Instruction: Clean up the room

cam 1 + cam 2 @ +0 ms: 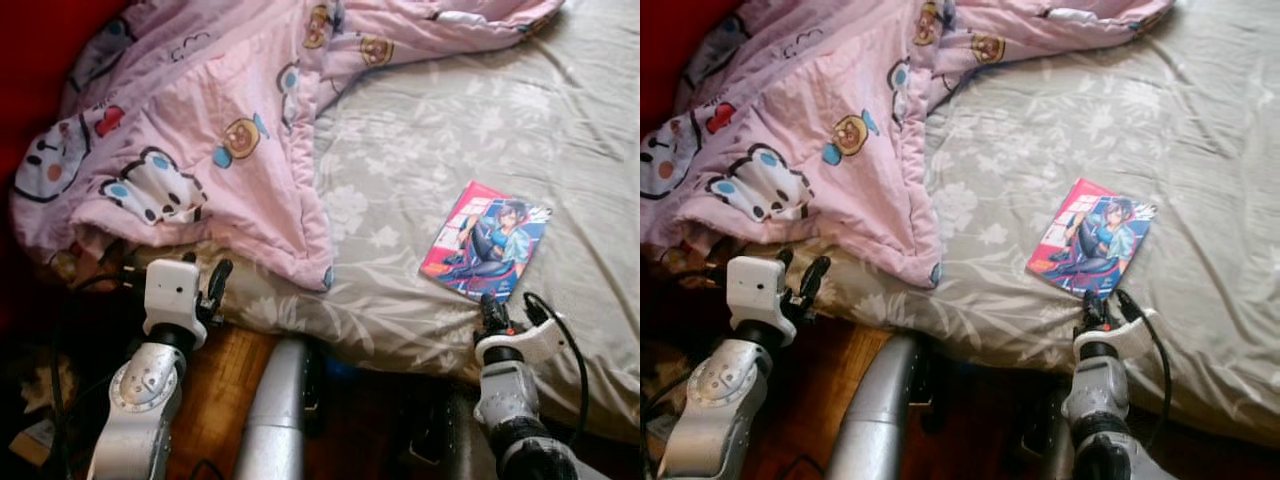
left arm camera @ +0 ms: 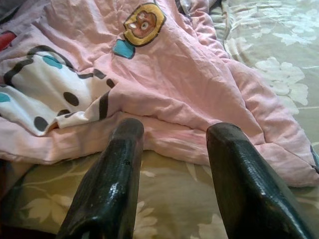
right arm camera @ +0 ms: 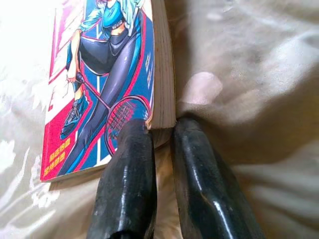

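Nearest to the camera, the right hand [image 1: 506, 308] is at the near edge of the bed [image 1: 560, 120], with its two black fingers [image 3: 130, 164] pinching the near corner of a paperback book [image 1: 486, 240]: the wrist view shows the page edge caught between them. I judge that the hand took the corner because it is the part of the book closest to the robot, so the arm needs to reach only a little over the mattress. The book lies flat on the grey flowered sheet [image 1: 400, 150], cover up, on the right side and well apart from the pink blanket [image 1: 200, 130]. This blanket lies crumpled over the far left of the bed, its near edge hanging close to the left hand [image 1: 210, 285]. That hand hovers low at the bed's edge with its fingers spread and holding nothing, pointing at the blanket's hem. Nothing stands between the book and the robot, so lifting it should be easy, though a corner grip may let it swing
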